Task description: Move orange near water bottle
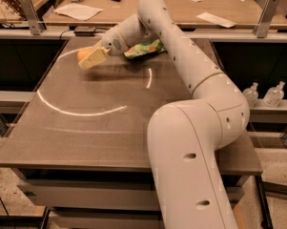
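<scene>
My gripper is over the far left part of the brown table, reaching in from the right. It is opening around the orange, which shows as a small bright orange patch behind a cream finger. The orange is down at the tabletop. The water bottle is out of view.
A green snack bag lies on the table just right of the gripper, partly behind my arm. Two small pump bottles stand on a ledge to the right. A back bench holds papers. My white arm's base fills the lower right.
</scene>
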You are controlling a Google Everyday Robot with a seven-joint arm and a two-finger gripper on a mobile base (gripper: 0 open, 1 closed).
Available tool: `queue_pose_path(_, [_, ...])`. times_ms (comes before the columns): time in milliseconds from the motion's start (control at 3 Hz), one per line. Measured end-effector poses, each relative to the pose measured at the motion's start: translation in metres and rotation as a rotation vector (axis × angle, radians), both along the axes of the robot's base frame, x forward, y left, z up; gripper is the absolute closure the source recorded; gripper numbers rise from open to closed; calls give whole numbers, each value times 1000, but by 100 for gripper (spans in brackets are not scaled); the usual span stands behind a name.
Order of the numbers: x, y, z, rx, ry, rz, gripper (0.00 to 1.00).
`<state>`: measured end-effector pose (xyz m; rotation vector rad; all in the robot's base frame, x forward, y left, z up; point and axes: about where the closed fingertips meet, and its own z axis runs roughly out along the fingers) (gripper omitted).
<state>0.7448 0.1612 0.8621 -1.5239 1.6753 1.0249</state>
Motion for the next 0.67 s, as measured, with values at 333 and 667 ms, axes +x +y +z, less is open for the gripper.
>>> queue_pose_path(333, [-1,3,-2,0,3,4,14])
queue_pose_path(667, [-1,6,-4,0,6,9,0])
